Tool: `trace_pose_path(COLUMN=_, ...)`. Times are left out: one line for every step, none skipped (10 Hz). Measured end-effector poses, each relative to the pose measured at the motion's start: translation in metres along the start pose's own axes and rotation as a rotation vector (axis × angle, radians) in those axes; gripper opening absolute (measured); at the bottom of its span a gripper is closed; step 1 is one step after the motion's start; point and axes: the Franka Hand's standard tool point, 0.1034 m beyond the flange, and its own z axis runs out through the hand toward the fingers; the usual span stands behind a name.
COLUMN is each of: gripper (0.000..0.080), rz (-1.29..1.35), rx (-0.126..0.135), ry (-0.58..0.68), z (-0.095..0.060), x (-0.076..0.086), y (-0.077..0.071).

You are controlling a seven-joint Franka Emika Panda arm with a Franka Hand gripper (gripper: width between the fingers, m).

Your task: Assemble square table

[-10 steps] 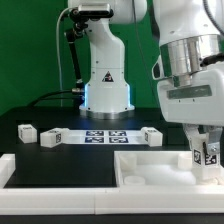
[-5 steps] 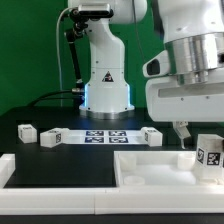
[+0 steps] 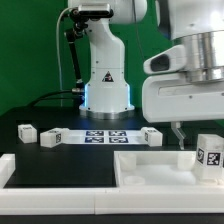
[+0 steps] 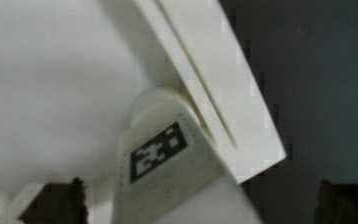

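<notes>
The square tabletop (image 3: pixel 150 172) is smooth white plastic, tray-shaped with a raised rim. It lies on the black table (image 3: pixel 60 150) at the exterior view's lower right, its right edge cut off by the frame. 1 short blocky upright leg (image 3: pixel 208 155) stands inside it, close to the rim at the exterior view's right, and shows a black-and-white square tag. In the wrist view that leg has a flat top and sits right beside the slanting rim.

The gripper (image 4: pixel 202 202) hangs above the leg with its claw spread wide. The 2 dark fingertips (image 4: pixel 60 200) show only as blurred stubs at opposite corners of the wrist view and touch nothing. In the exterior view the bulky white hand hides most of the claw, and only 1 thin grey finger pokes out below it.

3 loose legs (image 3: pixel 26 130) (image 3: pixel 50 138) (image 3: pixel 150 136) lie on the black table. 2 of them sit at the ends of the flat marker board (image 3: pixel 105 136). Their tags are too small to read. A long white border rail (image 3: pixel 40 172) lies at the exterior view's lower left, partly cut off.
</notes>
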Motion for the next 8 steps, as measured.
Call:
trace_pose_path(gripper=0.0649, rz=0.026, rx=0.002, ry=0.0, z=0.0003, x=0.0, y=0.0011)
trace_pose_path(gripper=0.064, rz=0.047, rx=0.001, ry=-0.001, z=0.0004, x=-0.0002, y=0.0007)
trace_pose_path(gripper=0.064, rz=0.045, rx=0.001, ry=-0.001, z=0.0005, x=-0.0003, y=0.0011)
trace_pose_path(gripper=0.0452, rz=0.064, rx=0.002, ry=-0.001, z=0.0007, x=-0.0004, y=0.001)
trace_pose_path(gripper=0.0452, rz=0.149, rx=0.004, ry=-0.002, z=0.0009, x=-0.0007, y=0.0007)
trace_pose_path(gripper=0.0292, rz=0.234, rx=-0.001, ry=-0.004, z=0.002, x=-0.0013, y=0.0041)
trace_pose_path(gripper=0.0293, rz=0.298, rx=-0.002, ry=-0.004, z=0.0021, x=-0.0012, y=0.0046)
trace_pose_path(gripper=0.0293, rz=0.381, rx=0.001, ry=-0.004, z=0.0026, x=0.0, y=0.0064)
